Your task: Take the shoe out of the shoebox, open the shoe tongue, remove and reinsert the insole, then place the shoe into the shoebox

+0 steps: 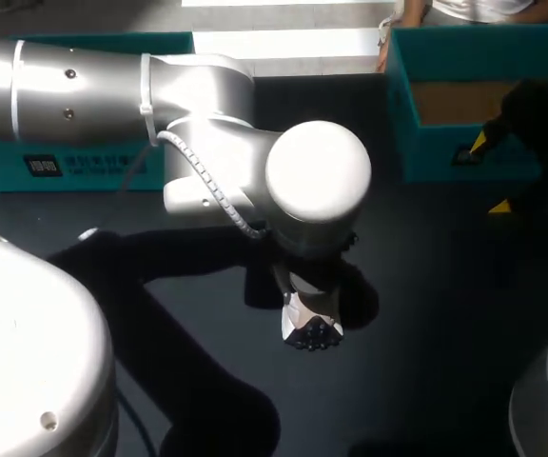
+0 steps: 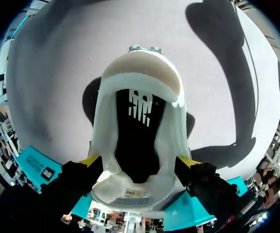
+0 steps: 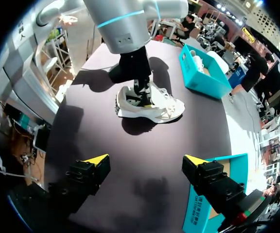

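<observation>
Well apart from the open teal shoebox (image 1: 431, 152), out on the dark table (image 1: 426, 314), the white shoe (image 3: 152, 104) stands on its sole. Its long axis runs toward the far edge where the shoebox stands, toe that way and heel toward the robot, and the open left gripper (image 2: 139, 161) straddles its two sides by the tongue. A broad stretch of tabletop separates shoe and shoebox, and the right gripper (image 3: 146, 160) hovers just before the shoebox's front wall, fingers spread wide around nothing. Print on the shoebox's dark label (image 1: 462, 155), the tongue tag (image 2: 130, 192) and the white insole mark (image 2: 141, 108) is too small to read.
</observation>
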`<control>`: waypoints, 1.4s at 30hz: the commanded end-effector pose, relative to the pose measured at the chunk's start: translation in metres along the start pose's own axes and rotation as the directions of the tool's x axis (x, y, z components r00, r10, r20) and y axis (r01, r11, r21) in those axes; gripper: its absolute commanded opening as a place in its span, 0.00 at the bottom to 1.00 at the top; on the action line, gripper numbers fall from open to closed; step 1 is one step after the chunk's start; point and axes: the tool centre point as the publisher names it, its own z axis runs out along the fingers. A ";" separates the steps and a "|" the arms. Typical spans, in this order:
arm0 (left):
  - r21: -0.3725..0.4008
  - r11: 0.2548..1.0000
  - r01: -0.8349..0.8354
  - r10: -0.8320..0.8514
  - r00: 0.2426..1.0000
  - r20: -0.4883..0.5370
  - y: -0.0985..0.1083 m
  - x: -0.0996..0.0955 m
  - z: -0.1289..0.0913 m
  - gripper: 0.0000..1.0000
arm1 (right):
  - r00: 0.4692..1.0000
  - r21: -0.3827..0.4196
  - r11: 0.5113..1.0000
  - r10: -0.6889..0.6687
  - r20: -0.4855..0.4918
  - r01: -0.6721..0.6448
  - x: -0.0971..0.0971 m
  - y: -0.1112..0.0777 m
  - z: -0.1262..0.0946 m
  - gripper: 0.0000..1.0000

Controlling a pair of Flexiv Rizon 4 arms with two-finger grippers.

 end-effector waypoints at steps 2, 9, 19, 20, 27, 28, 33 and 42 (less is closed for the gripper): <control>-0.009 1.000 -0.009 0.009 1.000 0.013 0.005 0.008 -0.019 1.00 | 1.000 0.003 1.000 0.001 -0.002 -0.001 -0.001 0.000 0.001 1.00; -0.012 1.000 -0.013 0.013 0.999 0.048 0.019 0.005 -0.035 1.00 | 1.000 0.003 1.000 0.001 -0.002 -0.001 -0.001 0.000 0.001 1.00; -0.032 0.999 -0.011 0.012 0.998 0.058 0.055 -0.002 -0.043 1.00 | 1.000 0.003 1.000 0.001 -0.002 -0.001 -0.001 0.000 0.001 1.00; -0.047 0.999 -0.019 0.021 0.999 0.048 0.057 -0.003 -0.040 1.00 | 1.000 0.003 1.000 0.001 -0.002 -0.001 -0.001 0.000 0.001 1.00; -0.019 0.998 -0.061 0.062 0.998 0.013 0.055 -0.004 -0.020 0.87 | 1.000 0.003 1.000 0.001 -0.002 -0.001 -0.001 0.000 0.001 1.00; -0.014 0.998 -0.063 0.063 0.998 0.011 0.054 -0.003 -0.020 0.79 | 1.000 0.003 1.000 0.001 -0.002 -0.001 -0.001 0.000 0.001 1.00; 0.005 0.998 -0.069 0.069 0.998 0.009 0.049 -0.001 -0.016 0.58 | 1.000 0.003 1.000 0.001 -0.002 -0.001 -0.001 0.000 0.001 1.00; 0.043 0.994 -0.101 0.101 0.995 0.001 0.035 0.002 -0.011 0.54 | 1.000 0.003 1.000 0.001 -0.002 -0.001 -0.001 0.000 0.001 1.00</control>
